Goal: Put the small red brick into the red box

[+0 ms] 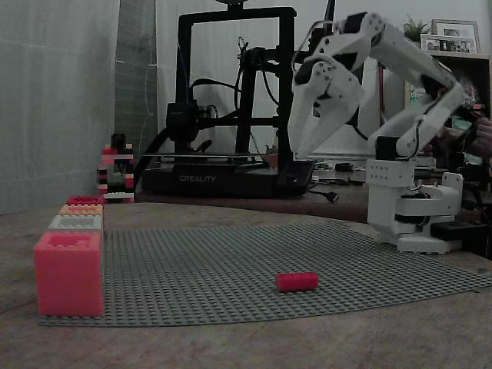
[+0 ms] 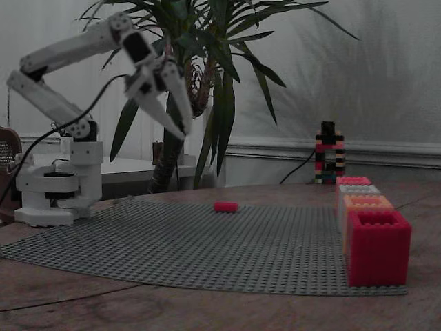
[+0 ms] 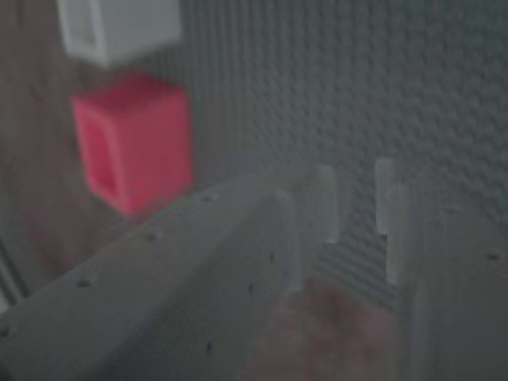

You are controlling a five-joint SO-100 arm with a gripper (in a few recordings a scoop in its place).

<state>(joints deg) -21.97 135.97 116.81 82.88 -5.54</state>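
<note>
The gripper (image 1: 298, 150) is hanging in the air above the grey studded baseplate (image 1: 231, 269), its white fingers (image 1: 319, 127) pointing down and standing a little apart with a narrow gap between them, gripping nothing. In a fixed view the gripper (image 2: 182, 124) is hovering over the arm-side part of the baseplate (image 2: 207, 241), and in the wrist view the fingers (image 3: 325, 202) are showing blurred, with a slot of baseplate (image 3: 397, 95) visible between them.

The small red brick (image 1: 297, 281) is lying flat on the baseplate, below the fingers and well apart from them; in a fixed view the small red brick (image 2: 226, 206) is sitting towards the far edge of the baseplate, between the arm's base and the row of boxes.

The boxes are standing in a line along one edge of the baseplate. The red box (image 2: 353, 181) is sitting at the far end of that line, farthest from the camera; in the other fixed view the red box (image 1: 84, 200) is likewise the rearmost. Next to it an orange box (image 1: 81, 209) and a white box (image 1: 75, 223) are following, and the pink box (image 1: 68, 273) is closing the row nearest the camera. In the wrist view the pink box (image 3: 135, 143) is showing beside the white box (image 3: 119, 28).

The white arm (image 1: 407, 184) is rising from its base at the opposite edge of the baseplate, on the brown worktop (image 1: 231, 346). A small brick tower (image 2: 329, 153) is standing beyond the red box, off the baseplate.
</note>
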